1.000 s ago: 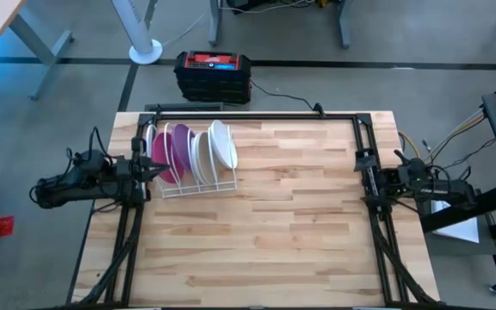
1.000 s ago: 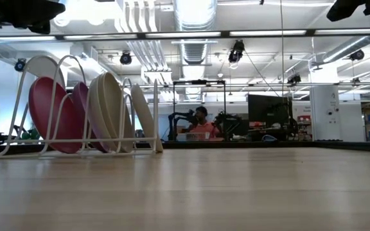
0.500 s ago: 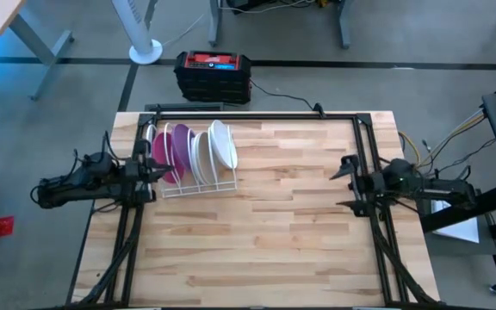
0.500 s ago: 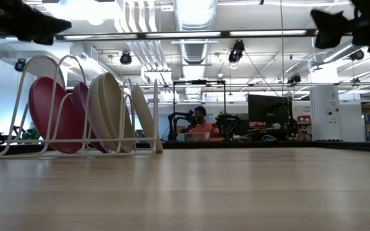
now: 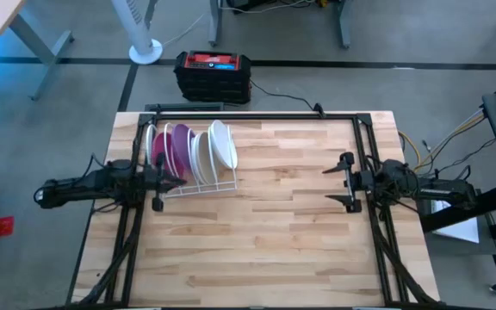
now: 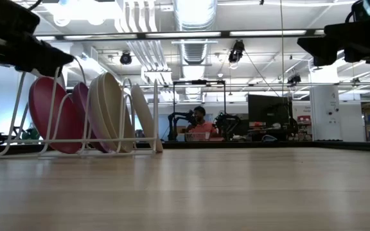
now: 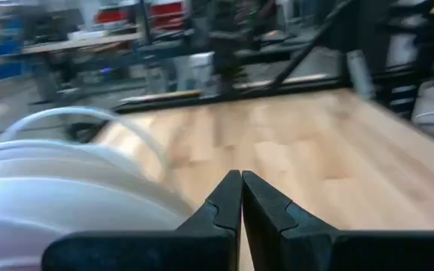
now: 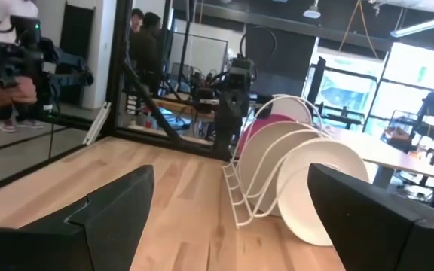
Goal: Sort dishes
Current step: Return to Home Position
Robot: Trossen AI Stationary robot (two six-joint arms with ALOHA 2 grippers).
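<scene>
resting dishes (image 5: pixel 222 145) in rack (image 5: pixel 198 188) | left end effector (image 7: pixel 241 177) clenched | right end effector (image 5: pixel 331 184) released

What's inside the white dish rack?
The white dish rack holds upright magenta dishes at one end, white dishes at the other. They overlap, so the count is hidden.

I work in a robotics lab: my wooden desk (image 5: pixel 274 224) sits in a black frame (image 5: pixel 257 114) on a grey floor (image 5: pixel 403 34), and beyond it I see exposed ceiling ducts (image 6: pixel 194 13), strip lights (image 6: pixel 268 33), monitors (image 6: pixel 265 109) and a person (image 6: pixel 201 125) at another framed arm rig (image 6: pixel 198 82)
</scene>
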